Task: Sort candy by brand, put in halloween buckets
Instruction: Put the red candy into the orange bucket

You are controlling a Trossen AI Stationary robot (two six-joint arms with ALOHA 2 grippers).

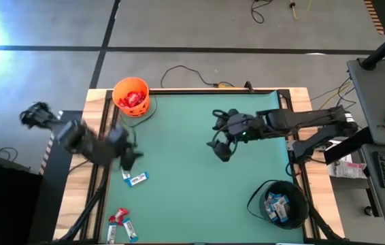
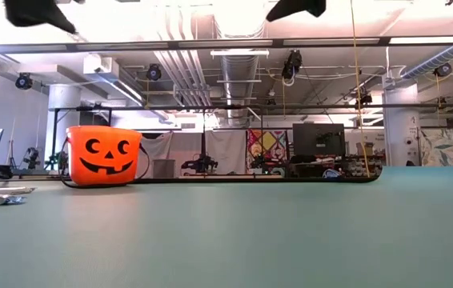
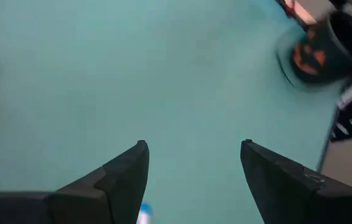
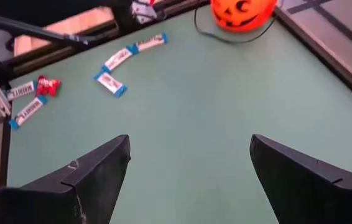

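While red packets (image 1: 132, 99) already fill the orange bucket (image 1: 131, 96), the left end effector (image 1: 128, 158), fingers apart and empty, hangs just beside it above loose blue bars (image 1: 137, 179), likely to fetch the next piece; the right end effector (image 1: 220, 146) waits parted, farther off.

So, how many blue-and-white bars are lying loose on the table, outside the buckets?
5. Three blue-and-white bars lie by the left tool; two lie near the table's front-left corner, beside a red packet. The left arm may hide more.
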